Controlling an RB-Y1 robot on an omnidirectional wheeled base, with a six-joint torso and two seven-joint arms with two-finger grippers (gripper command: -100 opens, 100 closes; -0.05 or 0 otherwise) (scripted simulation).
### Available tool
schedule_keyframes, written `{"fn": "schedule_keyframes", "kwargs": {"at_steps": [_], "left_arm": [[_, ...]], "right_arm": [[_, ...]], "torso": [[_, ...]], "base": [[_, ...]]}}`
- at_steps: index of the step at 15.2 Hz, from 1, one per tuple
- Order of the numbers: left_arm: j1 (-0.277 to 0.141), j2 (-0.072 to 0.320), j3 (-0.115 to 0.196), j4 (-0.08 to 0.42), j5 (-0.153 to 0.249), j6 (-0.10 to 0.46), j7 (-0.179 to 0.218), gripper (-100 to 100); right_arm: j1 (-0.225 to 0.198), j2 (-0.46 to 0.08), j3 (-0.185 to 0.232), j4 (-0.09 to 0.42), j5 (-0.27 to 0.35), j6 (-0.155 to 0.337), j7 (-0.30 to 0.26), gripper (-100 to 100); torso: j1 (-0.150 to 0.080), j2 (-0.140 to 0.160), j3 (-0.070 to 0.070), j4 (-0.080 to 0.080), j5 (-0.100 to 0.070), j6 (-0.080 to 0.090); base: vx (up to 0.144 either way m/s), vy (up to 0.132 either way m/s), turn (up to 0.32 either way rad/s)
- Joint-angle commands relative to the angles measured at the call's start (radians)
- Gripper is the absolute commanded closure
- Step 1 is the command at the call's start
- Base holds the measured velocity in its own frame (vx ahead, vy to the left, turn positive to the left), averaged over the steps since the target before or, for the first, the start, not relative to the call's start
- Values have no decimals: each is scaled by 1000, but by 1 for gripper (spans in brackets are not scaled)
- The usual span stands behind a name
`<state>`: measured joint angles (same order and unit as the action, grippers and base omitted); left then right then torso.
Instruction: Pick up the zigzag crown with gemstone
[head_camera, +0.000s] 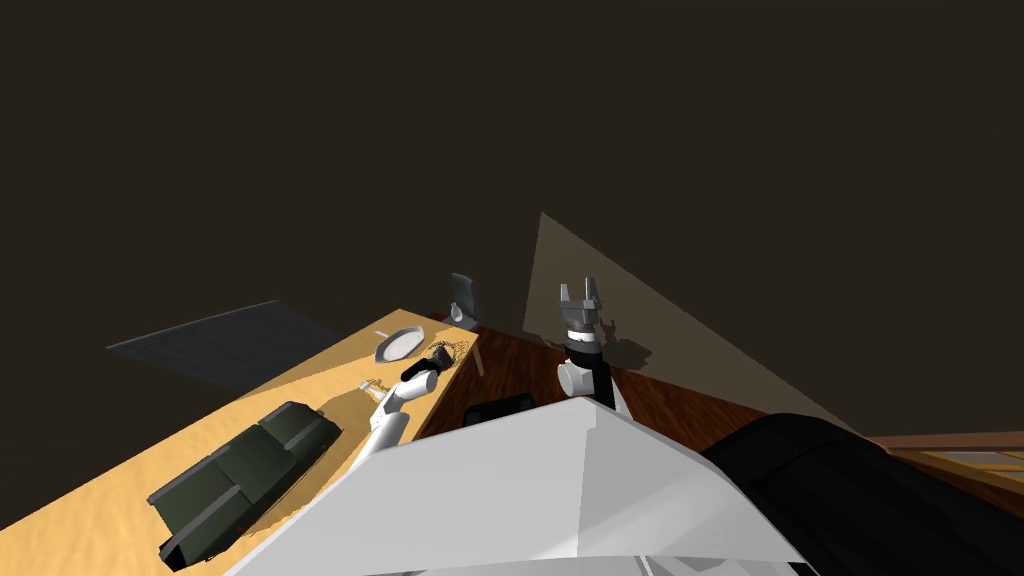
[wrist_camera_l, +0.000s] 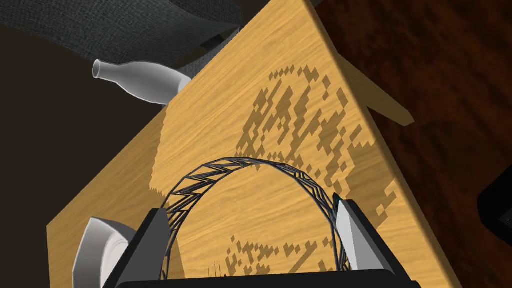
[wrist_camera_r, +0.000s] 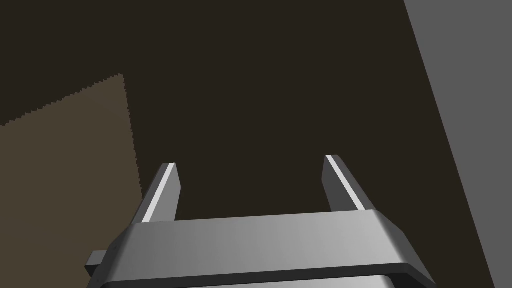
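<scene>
Left gripper (wrist_camera_l: 252, 207) is stretched over the table (wrist_camera_l: 280, 45), jaws pressed on the zigzag crown (wrist_camera_l: 240, 162)'s sides, plate (wrist_camera_l: 95, 250) at eight o'clock. Right gripper (wrist_camera_r: 250, 162) is raised, spread empty.

One table (head_camera: 340, 365) runs from the middle of the head view down to its lower left. One table leg (head_camera: 480, 357) shows, at the middle. On the tabletop are one crown (wrist_camera_l: 240, 165), one plate (head_camera: 398, 343) and two small items (head_camera: 370, 385) too small to name, all near the middle. One white bottle (wrist_camera_l: 140, 82) lies past the table's edge. One dark sofa (head_camera: 245, 470) is at lower left, one grey rug (head_camera: 215, 340) at left. One black box (head_camera: 498, 408) is just below the middle. There are two grippers, left gripper (wrist_camera_l: 252, 207) and right gripper (wrist_camera_r: 251, 161), with two fingers each, four in all.
</scene>
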<state>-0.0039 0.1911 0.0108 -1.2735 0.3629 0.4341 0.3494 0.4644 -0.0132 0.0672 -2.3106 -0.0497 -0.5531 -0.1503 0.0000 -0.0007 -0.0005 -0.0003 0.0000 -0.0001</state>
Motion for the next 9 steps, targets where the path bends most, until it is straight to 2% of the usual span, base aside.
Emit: {"fn": "schedule_keyframes", "kwargs": {"at_steps": [1, 6, 7, 8, 9], "left_arm": [[-2, 4, -7, 41, 16, 2, 3, -100], [10, -1, -10, 88, 21, 30, 11, -100], [9, 0, -9, 71, 20, 25, 9, -100], [3, -10, -6, 111, 19, -4, 2, -100], [1, -12, -5, 119, 19, -11, 1, -100]], "right_arm": [[0, 0, 0, 0, 0, 0, 0, 0], [0, 0, 0, 0, 0, 0, 0, 0], [0, 0, 0, 0, 0, 0, 0, 0], [0, 0, 0, 0, 0, 0, 0, 0], [0, 0, 0, 0, 0, 0, 0, 0]], "torso": [[0, 0, 0, 0, 0, 0], [0, 1, 0, 0, 0, 0], [0, 1, 0, 0, 0, 0], [0, 1, 0, 0, 0, 0], [0, 0, 0, 0, 0, 0]], "base": [[7, 1, -11], [1, 0, -2], [0, 0, 0], [26, 10, -39], [45, 19, -65]]}}
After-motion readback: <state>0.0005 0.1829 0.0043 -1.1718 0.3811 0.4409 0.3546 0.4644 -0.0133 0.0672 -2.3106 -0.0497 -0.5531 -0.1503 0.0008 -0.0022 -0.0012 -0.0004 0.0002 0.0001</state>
